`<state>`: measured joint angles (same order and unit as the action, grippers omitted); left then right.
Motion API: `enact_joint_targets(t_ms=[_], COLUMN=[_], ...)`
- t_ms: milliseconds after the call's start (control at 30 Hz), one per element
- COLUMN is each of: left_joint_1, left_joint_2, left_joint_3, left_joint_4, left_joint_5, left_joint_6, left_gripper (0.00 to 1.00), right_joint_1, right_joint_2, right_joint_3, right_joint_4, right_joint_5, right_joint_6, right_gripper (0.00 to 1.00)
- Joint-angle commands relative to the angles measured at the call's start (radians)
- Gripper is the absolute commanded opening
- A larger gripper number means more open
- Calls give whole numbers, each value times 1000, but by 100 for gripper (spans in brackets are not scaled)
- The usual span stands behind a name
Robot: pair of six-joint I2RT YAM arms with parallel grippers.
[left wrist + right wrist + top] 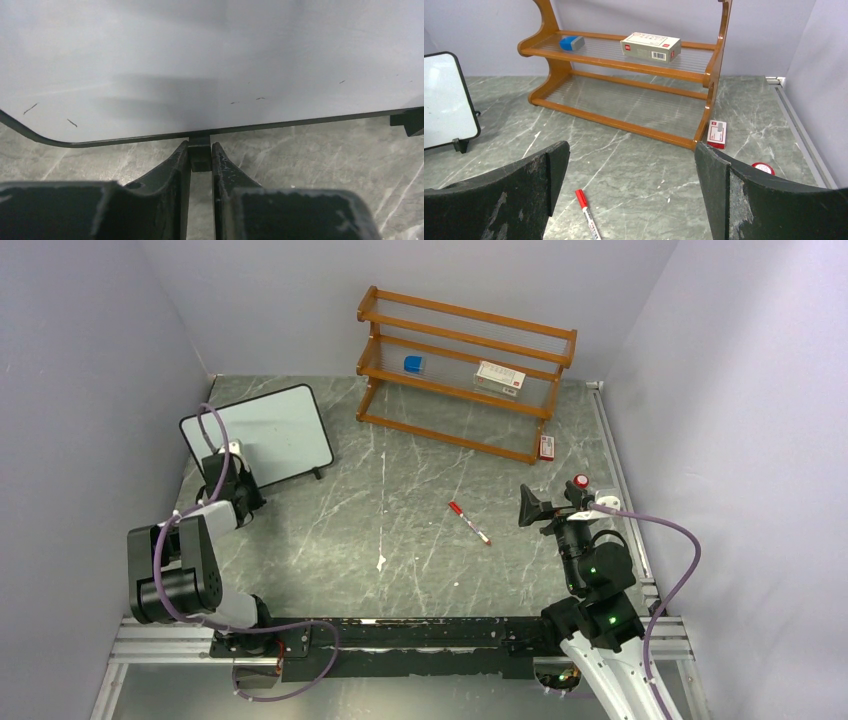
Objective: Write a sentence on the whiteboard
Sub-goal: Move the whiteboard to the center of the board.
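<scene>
Writing has not begun; the step in hand looks like securing the board. Nearest, the right gripper (631, 150) hangs wide open and empty above the tabletop (400, 540), with the red-capped marker (469, 522) lying flat just beyond it. That marker probably has to be picked up and uncapped next. At the far left, the left gripper (200, 150) is pinched nearly shut on a small black foot of the whiteboard (262, 432), which stands propped with no sentence on it. Farthest, the wooden shelf (470, 315) holds a blue eraser (414, 364) and a pale box (499, 377) on its middle tier.
</scene>
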<state>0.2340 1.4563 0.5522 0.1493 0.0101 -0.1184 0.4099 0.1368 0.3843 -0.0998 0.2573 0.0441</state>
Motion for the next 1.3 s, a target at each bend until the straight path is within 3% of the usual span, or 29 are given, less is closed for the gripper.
enact_joint_targets(t_ms=[0,300,567,900,1267], left_joint_1=[5,-79,-218,-514,-874], left_joint_2=[-39,-124,-252,-397,-341], left_joint_3=[16,-3,-71,-172,-147], left_joint_4=[44,-3,-37,-109,-288], left_joint_5=[85,85,-7,-261,-552], left_joint_6=[19,-68,-295,-579,-928], left_gripper=[17,5,5,5,5], right_joint_1=[9,8,8,12,15], right_joint_2=[-14,-23,-28,-29,-33], right_joint_3=[-12,-11,-11,-16,-16], right_joint_4=[29,28,28,35,34], right_joint_5=[-7,-4,-11,-24,-33], right_joint_6=[-12,-12,-10,-7,-7], right_gripper=[100,100,100,100,100])
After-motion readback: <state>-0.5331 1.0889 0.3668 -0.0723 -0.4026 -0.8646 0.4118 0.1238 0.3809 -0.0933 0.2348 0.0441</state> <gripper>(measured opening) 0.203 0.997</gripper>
